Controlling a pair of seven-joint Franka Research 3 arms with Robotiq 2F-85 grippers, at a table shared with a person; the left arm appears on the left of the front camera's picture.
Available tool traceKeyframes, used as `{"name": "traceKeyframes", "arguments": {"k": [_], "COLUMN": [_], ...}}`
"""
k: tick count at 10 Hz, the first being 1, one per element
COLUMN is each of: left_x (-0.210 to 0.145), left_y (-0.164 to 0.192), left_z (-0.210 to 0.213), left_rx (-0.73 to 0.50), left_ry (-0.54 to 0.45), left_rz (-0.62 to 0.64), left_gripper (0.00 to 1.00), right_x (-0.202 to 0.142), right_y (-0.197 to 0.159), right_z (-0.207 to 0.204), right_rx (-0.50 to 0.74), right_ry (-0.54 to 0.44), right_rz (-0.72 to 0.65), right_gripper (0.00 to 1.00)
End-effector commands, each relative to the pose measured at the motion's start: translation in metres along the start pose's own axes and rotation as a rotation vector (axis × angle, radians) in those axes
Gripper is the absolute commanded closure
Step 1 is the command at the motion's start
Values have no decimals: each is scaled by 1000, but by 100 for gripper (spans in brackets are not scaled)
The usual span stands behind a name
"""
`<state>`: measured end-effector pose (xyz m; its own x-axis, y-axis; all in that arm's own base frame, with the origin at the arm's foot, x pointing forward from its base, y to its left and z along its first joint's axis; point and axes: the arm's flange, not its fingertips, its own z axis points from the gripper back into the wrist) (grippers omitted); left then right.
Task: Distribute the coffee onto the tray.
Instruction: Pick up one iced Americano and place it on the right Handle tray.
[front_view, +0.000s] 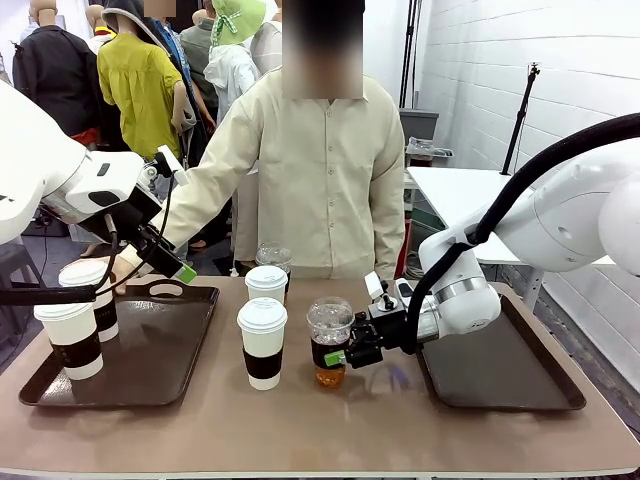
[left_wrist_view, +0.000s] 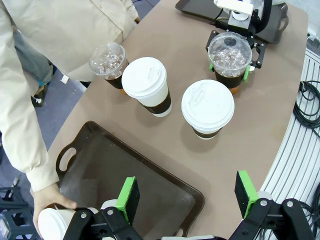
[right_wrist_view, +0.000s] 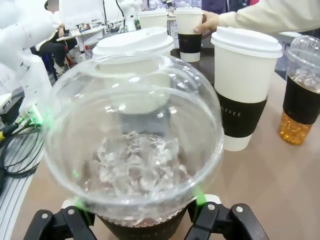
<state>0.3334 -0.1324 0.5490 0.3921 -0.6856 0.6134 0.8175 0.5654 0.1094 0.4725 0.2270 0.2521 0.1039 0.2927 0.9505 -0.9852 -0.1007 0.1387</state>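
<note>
Fingers: your right fingers (front_view: 346, 355) straddle the clear cup (front_view: 330, 333); you can't tell if they grip.
Tray: right tray (front_view: 500, 372) lies at 3 o'clock from cup.

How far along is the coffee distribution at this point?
Done: two paper cups stand on the left tray, the person's hand on one. In hand: the right gripper brackets an iced cup. Left: two middle paper cups, the far iced cup; right tray holds nothing.

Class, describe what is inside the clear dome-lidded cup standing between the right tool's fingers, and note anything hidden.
Inside the cup: ice piled under the dome, dark drink below it, amber at the base. How deep the ice reaches is covered by the dark drink.
</note>
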Motion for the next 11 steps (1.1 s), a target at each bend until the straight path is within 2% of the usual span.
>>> {"name": "traceKeyframes", "arguments": {"k": [1,4,6,9,11], "left_x": [0,0,0,0,0], "left_y": [0,0,0,0,0], "left_z": [1,1,1,1,1], "left_rx": [-2,-2,-2,-2,-2], "left_ry": [4,4,4,4,4], "left_rz": [-1,-1,-1,-1,-1], "left_gripper": [0,0,0,0,0], "right_x": [3,11,27,65,81], "right_y": [-2,0,6,17,30], "right_z": [-2,4,23,86,136], "right_rx": [-1,5,-34,-157,-236], "right_ry": [-34,-31,-38,-19,-42], "right_rz": [-9,-5,9,26,36], "right_gripper": [34,34,34,34,34]}}
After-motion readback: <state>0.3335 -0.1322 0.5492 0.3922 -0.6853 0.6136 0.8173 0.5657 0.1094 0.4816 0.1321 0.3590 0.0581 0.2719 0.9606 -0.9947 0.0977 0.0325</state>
